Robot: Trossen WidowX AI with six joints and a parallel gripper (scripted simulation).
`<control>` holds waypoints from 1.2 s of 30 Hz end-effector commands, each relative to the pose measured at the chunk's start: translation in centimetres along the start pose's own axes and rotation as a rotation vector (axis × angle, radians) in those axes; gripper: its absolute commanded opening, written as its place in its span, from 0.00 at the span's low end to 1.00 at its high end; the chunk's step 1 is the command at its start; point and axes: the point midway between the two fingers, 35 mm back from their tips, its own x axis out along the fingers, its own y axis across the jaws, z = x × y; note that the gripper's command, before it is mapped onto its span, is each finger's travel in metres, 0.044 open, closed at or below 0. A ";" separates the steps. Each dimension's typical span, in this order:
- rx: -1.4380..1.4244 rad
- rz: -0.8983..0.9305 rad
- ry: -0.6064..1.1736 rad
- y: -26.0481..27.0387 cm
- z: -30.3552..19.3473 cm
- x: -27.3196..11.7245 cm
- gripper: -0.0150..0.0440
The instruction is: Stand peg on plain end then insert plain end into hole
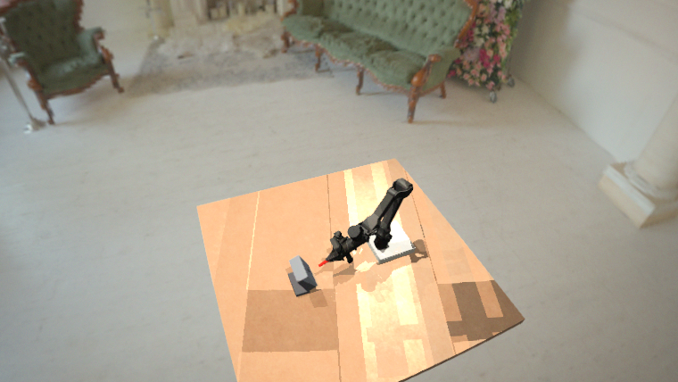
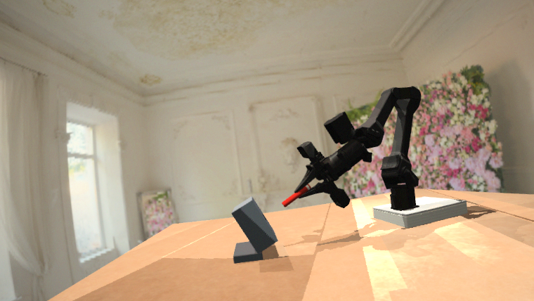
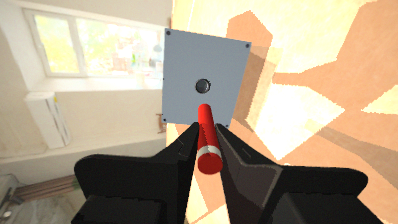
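Peg (image 1: 323,262) (image 2: 295,196) (image 3: 207,131), red with a white band near one end, is held in the air above the bench (image 1: 289,222) (image 2: 209,231), tilted so that its plain end points down and forward toward the sloped panel (image 1: 304,269) (image 2: 256,220) (image 3: 190,60); the banded end sits back between the fingers, nearest the wrist camera

Around it the jaws of the gripper (image 1: 330,258) (image 2: 303,190) (image 3: 207,131) are clamped on the peg, gripping toward the banded end and leaving the plain end sticking out ahead of the fingertips

Beyond that plain end, and apart from it, the panel's face shows a single round hole (image 3: 202,86); in the wrist view the hole lies just past the peg's tip, a little off the line of the peg, and nothing is in it yet

Further back, the black arm (image 1: 379,213) (image 2: 405,123) reaches out from its white base (image 1: 403,249) (image 2: 438,209)

As I judge it, the step in hand is the approach to the hole, with the standing-up and regrasp probably behind it. The next move calls for bringing the peg onto the hole's own axis, matching both tilt and position, then pushing straight in until it bottoms; a small angle error could catch the tip on the rim or twist the peg in the grip
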 end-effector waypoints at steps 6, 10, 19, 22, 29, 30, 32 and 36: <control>0.021 0.007 -0.005 -0.2 0.2 0.8 0.25; 0.029 0.015 -0.008 -0.2 0.3 1.1 0.25; 0.046 0.032 -0.014 -0.2 0.6 1.8 0.25; 0.048 0.034 -0.016 -0.2 0.7 1.9 0.25; 0.043 0.044 -0.020 -0.2 0.8 2.2 0.25; 0.042 0.045 -0.020 -0.2 0.8 2.3 0.25; 0.041 0.049 -0.022 -0.3 0.9 2.4 0.25; 0.039 0.052 -0.023 -0.3 1.0 2.5 0.25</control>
